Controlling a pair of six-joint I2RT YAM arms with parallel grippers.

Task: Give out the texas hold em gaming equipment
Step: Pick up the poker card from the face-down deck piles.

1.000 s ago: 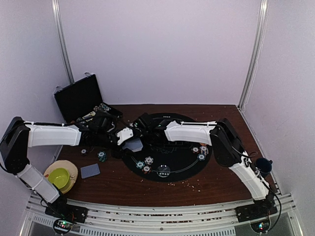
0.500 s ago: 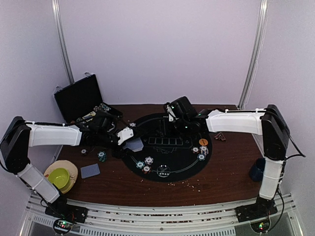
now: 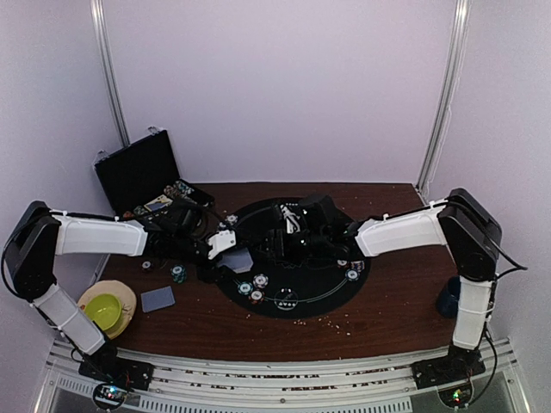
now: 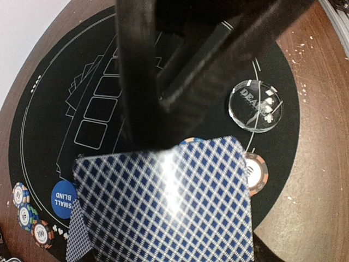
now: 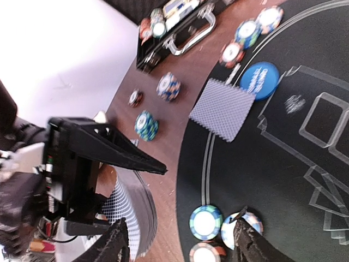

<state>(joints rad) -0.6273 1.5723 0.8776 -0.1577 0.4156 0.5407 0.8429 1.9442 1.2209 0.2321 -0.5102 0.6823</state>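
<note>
My left gripper (image 3: pixel 225 249) is shut on a deck of blue-diamond-backed playing cards (image 4: pixel 163 202), held at the left edge of the round black mat (image 3: pixel 318 288). The deck hides its fingers in the left wrist view. My right gripper (image 5: pixel 182 243) is open, right beside the deck (image 5: pixel 131 218), with nothing between its fingers. Below it, three striped poker chips (image 5: pixel 204 221) lie on the mat. One card (image 5: pixel 222 109) and a blue small-blind disc (image 5: pixel 260 80) lie further along the mat. A clear dealer button (image 4: pixel 255 105) lies near its front edge and an orange chip (image 4: pixel 256 173) near its right side.
The black hinged case (image 3: pixel 138 168) stands open at the back left with chips inside. Loose chip stacks (image 5: pixel 146 125) sit on the wood near it. A single card (image 3: pixel 157 298) and a yellow bowl (image 3: pixel 103 310) lie front left. A dark blue mug (image 3: pixel 448 301) stands far right.
The right arm lifted away from the deck toward the back right, then swung back down beside it. The left arm kept its grip on the deck and barely moved.
</note>
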